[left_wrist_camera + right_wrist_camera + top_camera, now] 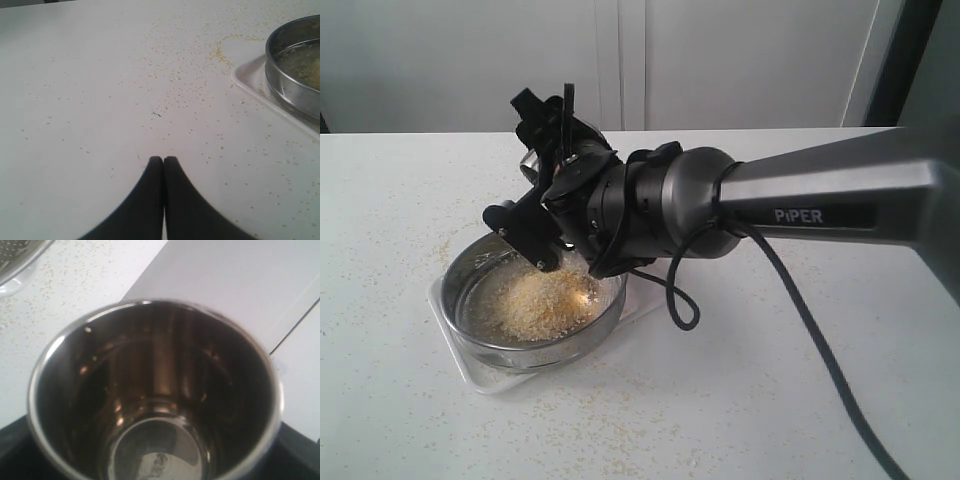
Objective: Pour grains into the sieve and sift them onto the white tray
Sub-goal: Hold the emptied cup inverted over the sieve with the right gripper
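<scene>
The sieve (532,318) sits on the white tray (470,372) at the left of the table. A heap of yellow and whitish grains (545,300) lies on its mesh. My right gripper (532,172) reaches across from the right and hangs over the sieve's far rim, shut on a small steel cup (155,390). The right wrist view looks into the cup: the inside is bare apart from a few stuck grains. My left gripper (163,160) is shut on nothing, low over the tabletop, apart from the sieve (295,75) and tray (250,82).
Loose crumbs are scattered over the white tabletop (125,90), thickest beside the tray. The right arm's black cable (820,350) trails over the table to the front right. A white wall runs behind the table's far edge.
</scene>
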Available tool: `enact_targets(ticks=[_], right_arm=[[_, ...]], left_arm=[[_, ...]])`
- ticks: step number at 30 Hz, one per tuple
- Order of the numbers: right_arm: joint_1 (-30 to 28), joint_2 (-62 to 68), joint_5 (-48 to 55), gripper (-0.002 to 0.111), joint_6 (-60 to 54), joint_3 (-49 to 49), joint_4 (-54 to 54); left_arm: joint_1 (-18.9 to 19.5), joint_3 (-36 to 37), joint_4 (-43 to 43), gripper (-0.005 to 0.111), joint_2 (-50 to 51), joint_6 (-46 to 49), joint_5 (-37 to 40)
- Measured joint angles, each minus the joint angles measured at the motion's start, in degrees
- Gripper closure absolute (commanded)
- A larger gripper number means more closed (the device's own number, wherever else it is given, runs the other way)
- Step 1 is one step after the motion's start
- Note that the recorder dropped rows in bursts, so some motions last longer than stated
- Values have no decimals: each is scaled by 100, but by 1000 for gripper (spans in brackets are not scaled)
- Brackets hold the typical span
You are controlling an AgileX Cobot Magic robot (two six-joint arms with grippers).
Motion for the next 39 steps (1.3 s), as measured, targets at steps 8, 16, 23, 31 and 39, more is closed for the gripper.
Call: enact_targets(ticks=[8, 16, 23, 31, 39], right_arm=[[0, 0, -39, 108, 120, 0, 0], [37, 0, 219, 108, 453, -5, 0], [45, 0, 308, 108, 529, -5, 0], [12, -11, 394, 108, 891, -5, 0], [-67, -162, -299, 108, 1279, -5, 528]], left_arm=[[0, 0, 0, 107, 0, 0, 0], [0, 0, 0, 107, 0, 0, 0], [0, 0, 0, 107, 0, 0, 0], [0, 0, 0, 107, 0, 0, 0], [0, 0, 0, 107, 0, 0, 0]])
